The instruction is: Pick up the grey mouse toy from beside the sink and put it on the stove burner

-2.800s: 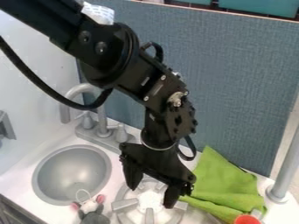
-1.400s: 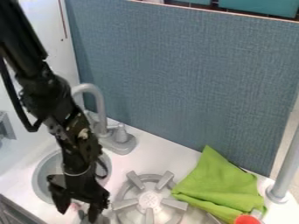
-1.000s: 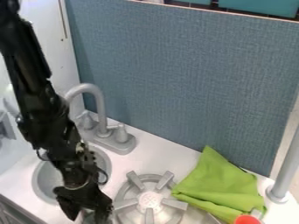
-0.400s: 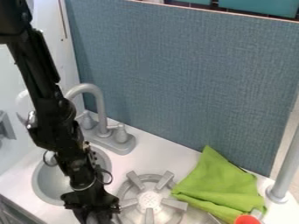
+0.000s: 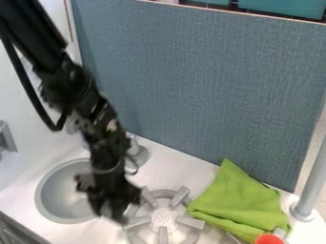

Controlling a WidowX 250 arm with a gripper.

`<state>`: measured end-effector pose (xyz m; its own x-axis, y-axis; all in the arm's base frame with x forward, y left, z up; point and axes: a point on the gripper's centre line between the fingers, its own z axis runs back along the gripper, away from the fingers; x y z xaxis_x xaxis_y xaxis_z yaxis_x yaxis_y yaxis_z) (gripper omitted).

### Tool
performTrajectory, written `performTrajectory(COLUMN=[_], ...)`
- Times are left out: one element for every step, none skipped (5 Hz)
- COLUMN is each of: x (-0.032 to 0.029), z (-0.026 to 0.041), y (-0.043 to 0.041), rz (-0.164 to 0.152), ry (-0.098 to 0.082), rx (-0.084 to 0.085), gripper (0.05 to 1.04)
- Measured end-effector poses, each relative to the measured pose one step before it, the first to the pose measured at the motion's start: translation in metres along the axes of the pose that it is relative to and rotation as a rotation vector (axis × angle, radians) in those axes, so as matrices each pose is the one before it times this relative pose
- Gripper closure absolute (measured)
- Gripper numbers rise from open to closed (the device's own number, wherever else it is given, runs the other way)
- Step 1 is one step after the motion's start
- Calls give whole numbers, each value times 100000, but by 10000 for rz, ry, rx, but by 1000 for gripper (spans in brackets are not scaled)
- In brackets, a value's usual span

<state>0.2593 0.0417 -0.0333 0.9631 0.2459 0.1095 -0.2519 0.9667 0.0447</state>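
Apparently clenched on a small grey toy (image 5: 107, 208), the jaws of the black gripper (image 5: 109, 216) point down near the front of the white bench (image 5: 172, 161), between the round grey sink (image 5: 58, 195) and the burner (image 5: 164, 219); the jaws hide most of the toy, and the grip looks to be what keeps it up, the downward pose suiting a hold from above. A green cloth (image 5: 239, 200) lies loosely folded beyond the burner, perhaps simply dropped there; a red object (image 5: 269, 239) sits at its near edge. Behind the sink, the tap base (image 5: 137, 153) shows partly past the arm; a blue-grey panel (image 5: 210, 86) backs the bench, a grey pole (image 5: 312, 181) rises at right, and teal shapes (image 5: 283, 7) show above the panel.
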Motion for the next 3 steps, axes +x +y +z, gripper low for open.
performTrajectory(x=[1150,621,365], z=[917,-1162,-1803], y=[-2186,-1992,-609], rz=[-808,-671,-159], ry=[-457,24,354], rx=[-200,-529,-304], gripper=[600,600,600])
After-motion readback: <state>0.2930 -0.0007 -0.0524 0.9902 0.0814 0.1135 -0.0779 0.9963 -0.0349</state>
